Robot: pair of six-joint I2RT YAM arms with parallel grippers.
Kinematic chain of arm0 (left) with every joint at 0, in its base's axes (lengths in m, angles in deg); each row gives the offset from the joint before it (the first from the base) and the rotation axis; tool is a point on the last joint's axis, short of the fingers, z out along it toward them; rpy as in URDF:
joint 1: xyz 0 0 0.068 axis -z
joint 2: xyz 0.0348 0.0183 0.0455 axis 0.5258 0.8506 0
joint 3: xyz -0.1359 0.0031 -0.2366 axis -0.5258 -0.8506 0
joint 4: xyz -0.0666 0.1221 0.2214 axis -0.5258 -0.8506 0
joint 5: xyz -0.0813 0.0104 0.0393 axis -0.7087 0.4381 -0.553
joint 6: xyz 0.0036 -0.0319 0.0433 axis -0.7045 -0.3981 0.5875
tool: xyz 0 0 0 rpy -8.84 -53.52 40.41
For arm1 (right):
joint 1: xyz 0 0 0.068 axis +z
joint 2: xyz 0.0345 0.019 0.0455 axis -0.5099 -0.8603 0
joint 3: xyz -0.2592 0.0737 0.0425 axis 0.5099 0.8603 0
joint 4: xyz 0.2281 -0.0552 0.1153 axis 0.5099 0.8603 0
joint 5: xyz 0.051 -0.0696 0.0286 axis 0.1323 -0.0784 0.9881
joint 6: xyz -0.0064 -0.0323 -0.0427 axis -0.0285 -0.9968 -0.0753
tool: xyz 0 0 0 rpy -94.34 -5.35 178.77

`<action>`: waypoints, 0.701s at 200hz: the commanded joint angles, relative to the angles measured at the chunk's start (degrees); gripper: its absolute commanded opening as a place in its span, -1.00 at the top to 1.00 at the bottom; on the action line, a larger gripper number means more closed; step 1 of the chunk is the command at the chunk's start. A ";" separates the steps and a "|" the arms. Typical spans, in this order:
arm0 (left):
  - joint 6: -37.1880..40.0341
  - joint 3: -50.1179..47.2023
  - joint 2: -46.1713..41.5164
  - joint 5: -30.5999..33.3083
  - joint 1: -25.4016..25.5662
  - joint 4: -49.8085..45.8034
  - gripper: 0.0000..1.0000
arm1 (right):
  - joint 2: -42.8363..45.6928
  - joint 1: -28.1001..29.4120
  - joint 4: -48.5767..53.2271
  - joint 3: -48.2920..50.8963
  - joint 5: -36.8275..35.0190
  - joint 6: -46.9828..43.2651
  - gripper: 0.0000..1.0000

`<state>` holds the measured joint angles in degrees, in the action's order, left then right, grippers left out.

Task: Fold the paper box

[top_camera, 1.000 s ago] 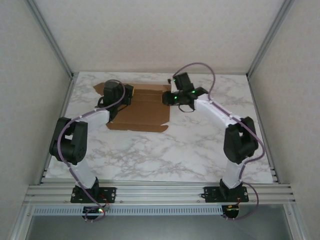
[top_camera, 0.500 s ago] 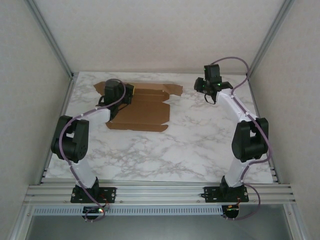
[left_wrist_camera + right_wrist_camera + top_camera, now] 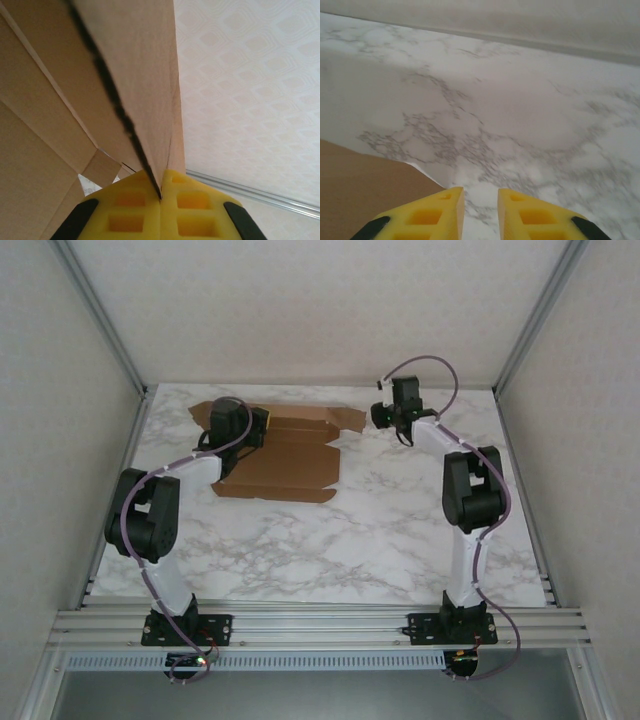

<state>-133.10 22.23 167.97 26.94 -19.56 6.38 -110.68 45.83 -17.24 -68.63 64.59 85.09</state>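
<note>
On the table (image 3: pixel 400 530), unfolded paper box (image 3: pixel 290 455), left fingers (image 3: pixel 125 212) pinching it

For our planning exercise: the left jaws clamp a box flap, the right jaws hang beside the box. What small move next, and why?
Probably ease the right jaws onto the box's nearest flap: they stand slightly apart over bare table, cardboard just beside them, while the left jaws pin the opposite side.

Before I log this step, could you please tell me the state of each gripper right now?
Left gripper: closed, pinching an edge of the thin brown cardboard box.
Right gripper: slightly open, empty, over the white marble table.
</note>
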 commanded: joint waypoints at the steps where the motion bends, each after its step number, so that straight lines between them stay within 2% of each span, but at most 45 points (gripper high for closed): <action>1: -0.12 -0.52 0.21 -1.45 -0.03 -3.66 1.00 | -1.73 1.76 -4.64 0.50 6.20 -8.23 0.49; 69: 0.09 -1.23 -0.97 -2.30 -0.01 -3.36 1.00 | 2.78 5.02 -6.27 6.98 16.57 -14.38 0.55; 140: 0.09 -1.41 -0.71 -4.20 -0.27 -2.87 1.00 | 4.50 9.07 -3.87 8.19 17.81 -19.17 0.54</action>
<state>-133.10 21.99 167.82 25.22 -19.87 6.35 -109.44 51.43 -22.01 -61.86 77.51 69.97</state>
